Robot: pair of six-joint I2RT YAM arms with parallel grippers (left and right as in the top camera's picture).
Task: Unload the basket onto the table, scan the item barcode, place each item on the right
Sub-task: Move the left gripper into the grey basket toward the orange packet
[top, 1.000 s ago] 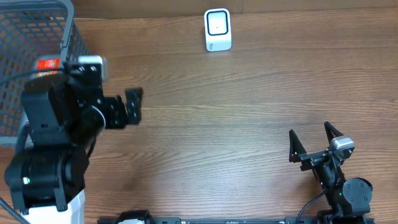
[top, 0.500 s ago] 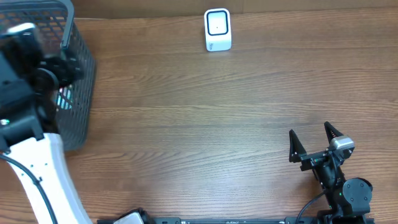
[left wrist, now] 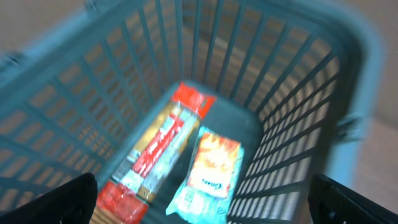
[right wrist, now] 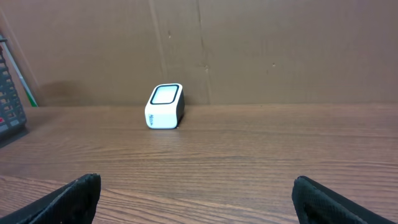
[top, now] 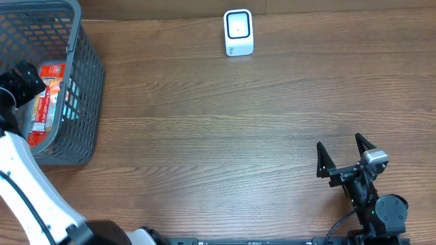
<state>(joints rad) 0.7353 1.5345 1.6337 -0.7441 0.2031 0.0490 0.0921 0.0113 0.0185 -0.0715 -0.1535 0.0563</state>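
Lying flat on the basket (top: pixel 87 88) floor, far left, well apart from scanner (top: pixel 238 32): red packet (left wrist: pixel 158 155) and blue-orange packet (left wrist: pixel 214 165), side by side. Probably light, soft, crinkly, slick film; best pinched across the narrow width, mid-length. Nothing held: left gripper (left wrist: pixel 208 202) spread wide above basket, right gripper (top: pixel 339 151) spread wide, parked.

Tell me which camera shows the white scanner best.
The right wrist view: the scanner stands sharp and unblocked, front and top showing. The overhead view shows its top and front too, but smaller. The left wrist view looks into the basket and misses it.
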